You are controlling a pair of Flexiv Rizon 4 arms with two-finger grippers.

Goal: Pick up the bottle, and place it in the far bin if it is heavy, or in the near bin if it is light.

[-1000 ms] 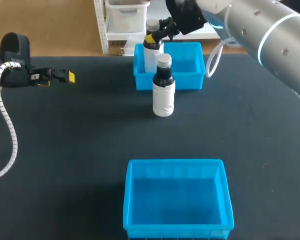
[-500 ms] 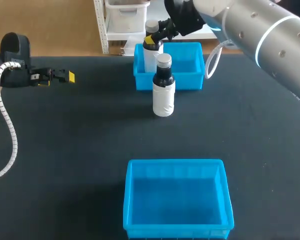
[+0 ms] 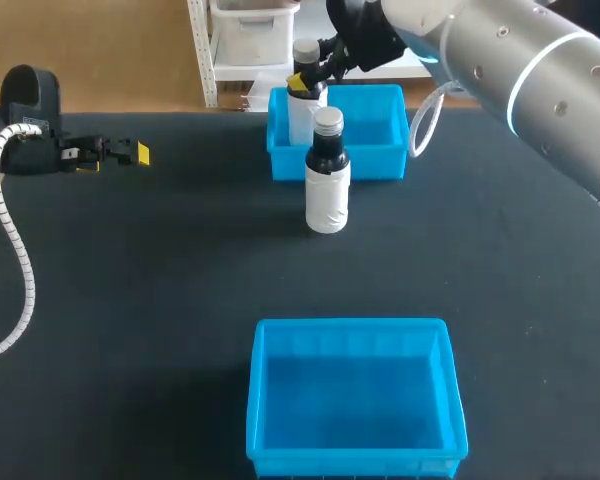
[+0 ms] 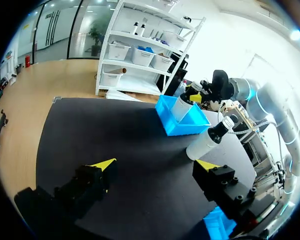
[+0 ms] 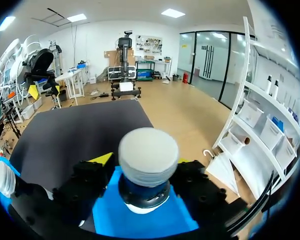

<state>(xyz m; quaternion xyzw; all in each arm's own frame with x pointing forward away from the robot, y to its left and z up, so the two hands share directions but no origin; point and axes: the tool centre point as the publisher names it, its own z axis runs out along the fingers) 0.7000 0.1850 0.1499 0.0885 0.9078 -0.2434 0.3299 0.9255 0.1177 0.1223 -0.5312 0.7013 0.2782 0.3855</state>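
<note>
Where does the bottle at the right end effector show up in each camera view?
Head view: the released bottle is at the far bin's left end, between the right end effector's opening fingers.
Left wrist view: far ahead across the table, at that bin, beyond the loose bottle.
Right wrist view: between its own fingers, cap toward the camera.
Shared landmark: the blue far bin.

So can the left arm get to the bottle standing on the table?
Probably yes. The left pincer is open, and only bare table lies between it and the standing bottle. The right pincer is over the far bin, letting go of a second bottle.
</note>
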